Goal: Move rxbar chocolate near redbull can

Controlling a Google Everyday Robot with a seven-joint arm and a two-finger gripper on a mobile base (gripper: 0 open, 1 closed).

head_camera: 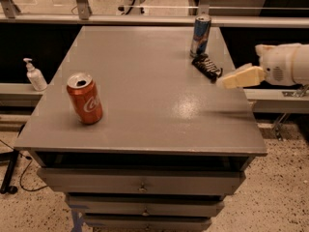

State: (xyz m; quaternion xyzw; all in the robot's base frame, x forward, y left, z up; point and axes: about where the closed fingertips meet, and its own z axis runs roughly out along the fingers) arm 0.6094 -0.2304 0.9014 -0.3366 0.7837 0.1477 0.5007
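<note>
Grey worktop [145, 71], two cans! One rxbar chocolate [206, 65] just beside the redbull can [200, 35], one cola can [85, 99] well apart from it; one pincer [226, 81] near, spread or pressed together, cannot tell.
</note>
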